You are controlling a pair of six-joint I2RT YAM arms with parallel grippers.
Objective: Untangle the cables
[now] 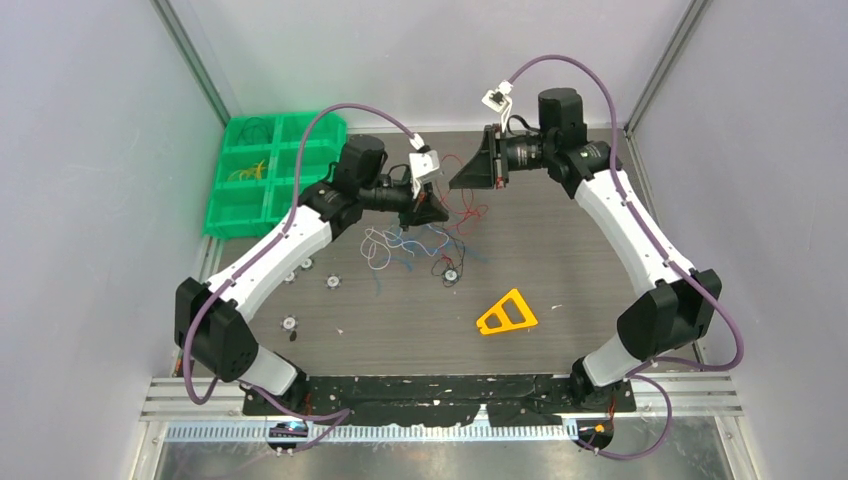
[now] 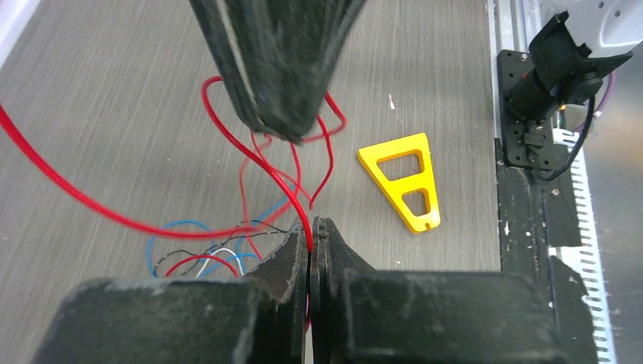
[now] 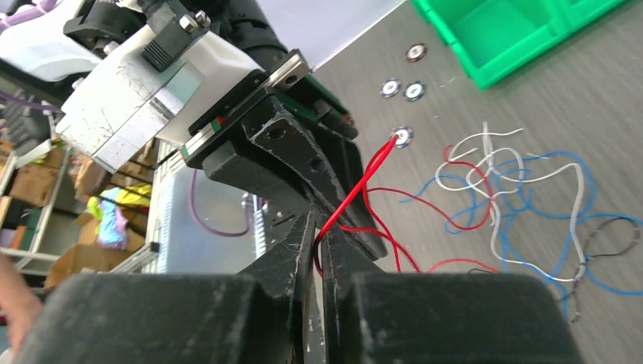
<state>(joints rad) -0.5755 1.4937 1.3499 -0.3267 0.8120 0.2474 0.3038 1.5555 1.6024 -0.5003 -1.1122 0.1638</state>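
The cables (image 1: 420,243) lie in a loose tangle of red, blue, white and black wires on the dark table, just below both grippers. My left gripper (image 2: 312,227) is shut on a red cable (image 2: 250,155) that runs up from its tips. My right gripper (image 3: 318,229) has its jaws almost together, and the same kind of red cable (image 3: 356,186) is pinched in the thin slit. The two grippers nearly touch tip to tip above the table, left gripper (image 1: 428,207) and right gripper (image 1: 456,182). Blue and white loops (image 3: 515,189) rest flat on the table below them.
A yellow triangular plastic piece (image 1: 507,314) lies on the table to the near right of the tangle. Green bins (image 1: 262,175) stand at the back left. Several small round discs (image 1: 333,283) are scattered near the left arm. Grey walls close in both sides.
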